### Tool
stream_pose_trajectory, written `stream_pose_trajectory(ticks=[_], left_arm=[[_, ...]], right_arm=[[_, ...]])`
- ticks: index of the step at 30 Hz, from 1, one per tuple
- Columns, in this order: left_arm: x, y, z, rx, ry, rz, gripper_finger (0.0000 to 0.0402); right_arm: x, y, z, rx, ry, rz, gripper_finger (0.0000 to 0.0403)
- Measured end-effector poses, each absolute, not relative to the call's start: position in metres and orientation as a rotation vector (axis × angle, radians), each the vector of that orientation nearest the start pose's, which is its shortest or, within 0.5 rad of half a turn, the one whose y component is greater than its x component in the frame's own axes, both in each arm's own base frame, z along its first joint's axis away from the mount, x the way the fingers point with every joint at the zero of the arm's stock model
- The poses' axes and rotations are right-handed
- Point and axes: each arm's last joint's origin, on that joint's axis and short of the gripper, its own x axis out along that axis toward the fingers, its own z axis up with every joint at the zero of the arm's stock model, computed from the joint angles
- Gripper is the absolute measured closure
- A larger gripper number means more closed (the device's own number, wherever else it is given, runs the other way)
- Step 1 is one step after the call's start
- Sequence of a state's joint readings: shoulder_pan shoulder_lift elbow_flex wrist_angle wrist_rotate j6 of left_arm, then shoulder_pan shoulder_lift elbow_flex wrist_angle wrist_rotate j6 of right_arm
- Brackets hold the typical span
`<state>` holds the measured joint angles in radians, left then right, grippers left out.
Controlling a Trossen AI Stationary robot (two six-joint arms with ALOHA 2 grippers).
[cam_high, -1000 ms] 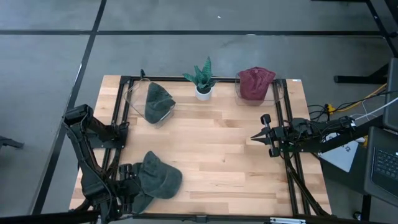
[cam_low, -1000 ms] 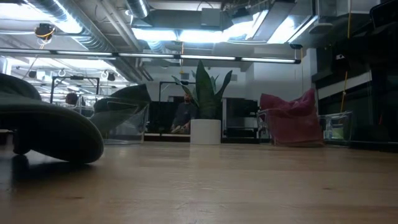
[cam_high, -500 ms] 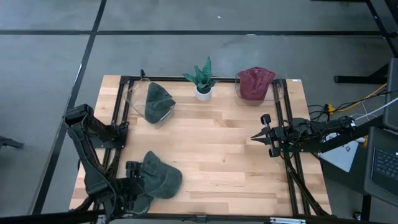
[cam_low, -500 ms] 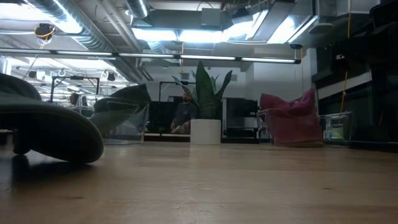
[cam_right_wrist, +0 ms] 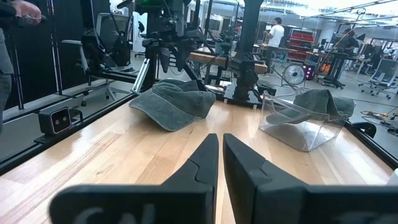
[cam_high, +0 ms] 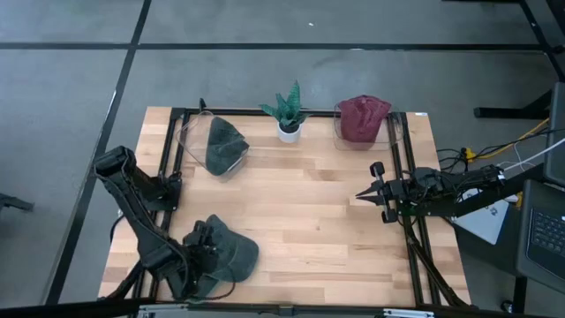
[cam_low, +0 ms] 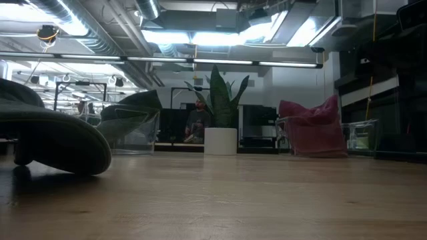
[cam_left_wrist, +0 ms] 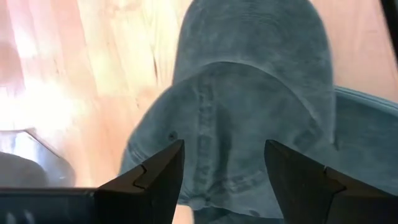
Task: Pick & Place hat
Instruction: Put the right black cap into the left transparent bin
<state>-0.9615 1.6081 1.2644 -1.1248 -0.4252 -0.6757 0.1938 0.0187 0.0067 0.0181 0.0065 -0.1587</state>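
The left arm runs from the left edge of the high view down to the lower left, ending in the left gripper (cam_high: 205,252) with its two dark fingers (cam_left_wrist: 149,180) partly open. The right arm enters from the right edge at mid-height, lying level and pointing left. The right gripper (cam_high: 371,195) has its fingers (cam_right_wrist: 202,163) pressed nearly together, holding nothing.

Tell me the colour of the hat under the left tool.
Dark grey-green hat, plain washed fabric; the left wrist view shows it best.
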Motion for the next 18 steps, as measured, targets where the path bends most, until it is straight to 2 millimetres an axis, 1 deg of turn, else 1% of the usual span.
stream_pose_trajectory(ticks=[5,8,13,18], left_arm=[[0.188,-0.221,0.248,0.386,1.186,-0.029,0.0186],[0.192,-0.209,0.247,0.383,1.188,-0.019,0.0187],[0.191,-0.186,0.235,0.373,1.219,-0.061,0.0185],[0.187,-0.167,0.234,0.335,1.234,-0.063,0.0188]], right_arm=[[0.097,0.019,0.166,-0.157,-0.021,0.186,0.0377],[0.097,0.019,0.166,-0.158,-0.02,0.186,0.0377],[0.097,0.019,0.166,-0.158,-0.021,0.186,0.0377],[0.097,0.019,0.166,-0.157,-0.021,0.187,0.0377]])
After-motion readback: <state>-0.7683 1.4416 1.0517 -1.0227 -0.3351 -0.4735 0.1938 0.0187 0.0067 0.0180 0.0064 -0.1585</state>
